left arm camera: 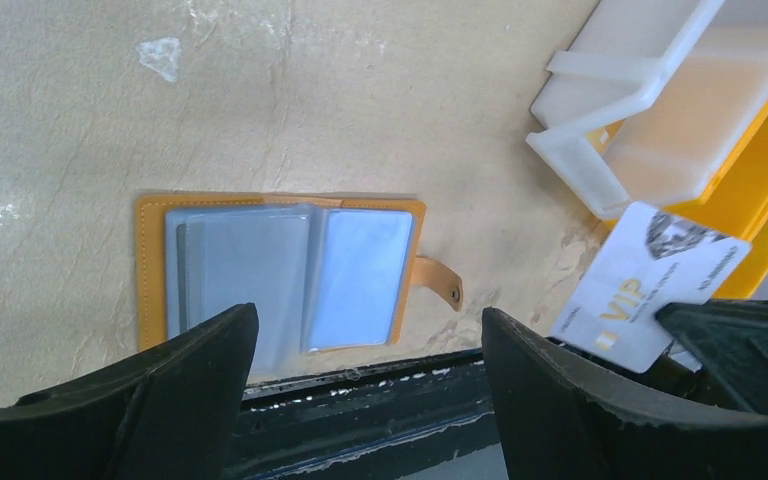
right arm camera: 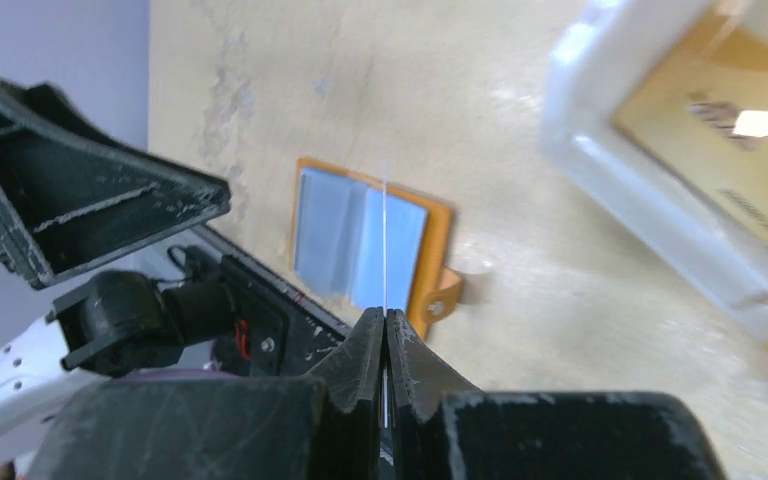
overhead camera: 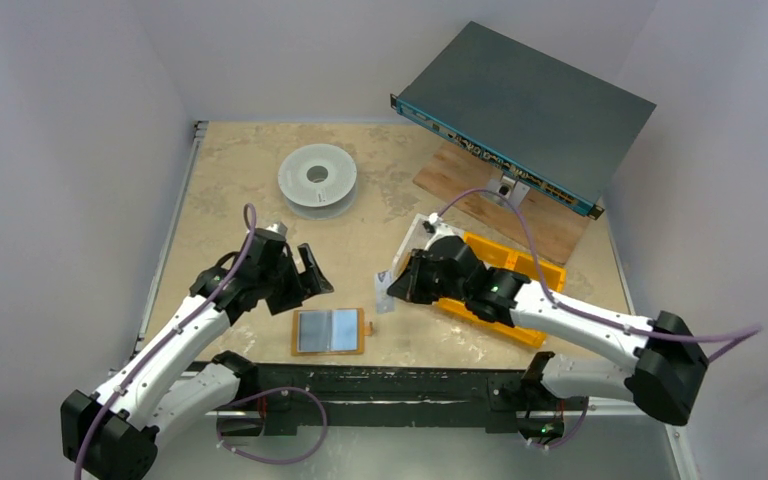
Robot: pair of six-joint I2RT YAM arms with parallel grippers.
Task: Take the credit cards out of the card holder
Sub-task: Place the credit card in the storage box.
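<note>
The card holder (overhead camera: 328, 331) lies open and flat near the table's front edge, its mustard-orange cover framing clear sleeves (left arm camera: 290, 275), its strap tab (left arm camera: 440, 282) pointing right. My left gripper (overhead camera: 308, 288) hovers just left of and above it, open with nothing between its fingers (left arm camera: 370, 318). My right gripper (overhead camera: 397, 285) is shut on a white credit card marked VIP (left arm camera: 640, 285), held in the air to the right of the holder. In the right wrist view that card shows edge-on as a thin line (right arm camera: 385, 250) rising from the shut gripper (right arm camera: 385, 318).
An orange bin (overhead camera: 520, 268) with a white tray (left arm camera: 650, 120) sits right of the holder, under my right arm; a tan printed card (right arm camera: 710, 150) seems to lie in the tray. A white spool (overhead camera: 317, 178) stands at the back. A grey box (overhead camera: 525, 105) rests on a wooden board (overhead camera: 530, 222).
</note>
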